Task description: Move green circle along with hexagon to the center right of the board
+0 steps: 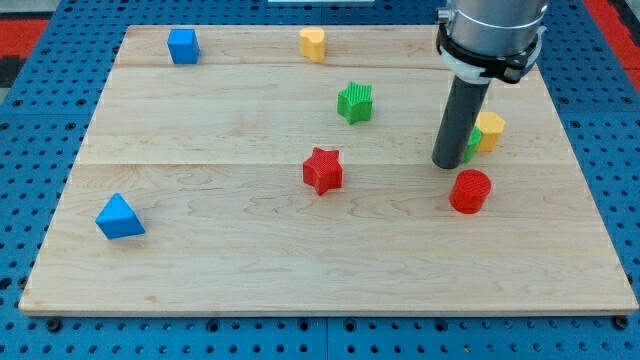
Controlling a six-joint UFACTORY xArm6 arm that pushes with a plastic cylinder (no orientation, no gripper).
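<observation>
The green circle [472,146] is mostly hidden behind my rod at the view's right; only a green sliver shows. The yellow hexagon [490,130] sits right beside it, on its upper right, touching or nearly so. My tip [446,163] rests on the board against the green circle's left side. A red cylinder [470,191] stands just below and right of the tip.
A green star [355,102] lies up and left of the tip. A red star [322,170] sits mid-board. A yellow heart-like block [313,44] and a blue cube [183,46] are at the top; a blue triangle [119,217] is at lower left. The wooden board [250,270] ends well right of the hexagon.
</observation>
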